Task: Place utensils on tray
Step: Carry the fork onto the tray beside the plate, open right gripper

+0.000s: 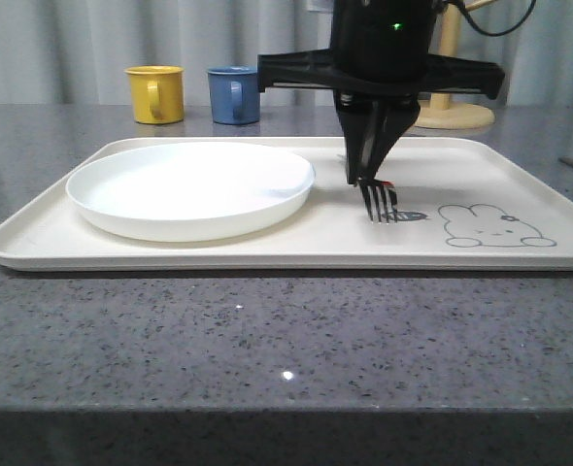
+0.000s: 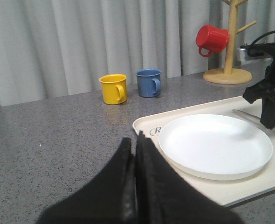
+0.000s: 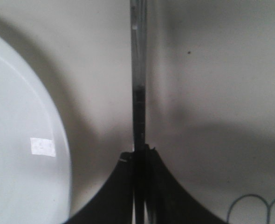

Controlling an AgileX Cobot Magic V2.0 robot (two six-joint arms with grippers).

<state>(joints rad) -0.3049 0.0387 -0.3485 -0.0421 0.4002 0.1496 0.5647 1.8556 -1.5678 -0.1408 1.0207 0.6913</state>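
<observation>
shiny steel fork (image 1: 382, 202), matt, perhaps plastic, tray (image 1: 267, 248)

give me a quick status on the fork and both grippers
Right gripper shut on fork, tines low over tray, beside plate. Left gripper shut, holding nothing, off the tray. Nothing in the way.

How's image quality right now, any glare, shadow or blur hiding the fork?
Front view: sharp; the fork tines show beneath the right gripper, small glints on the countertop. Right wrist view: soft focus, fork handle streaked, heavy shadow over the tray. Left wrist view: the left gripper blurred, plate bright but readable.
</observation>
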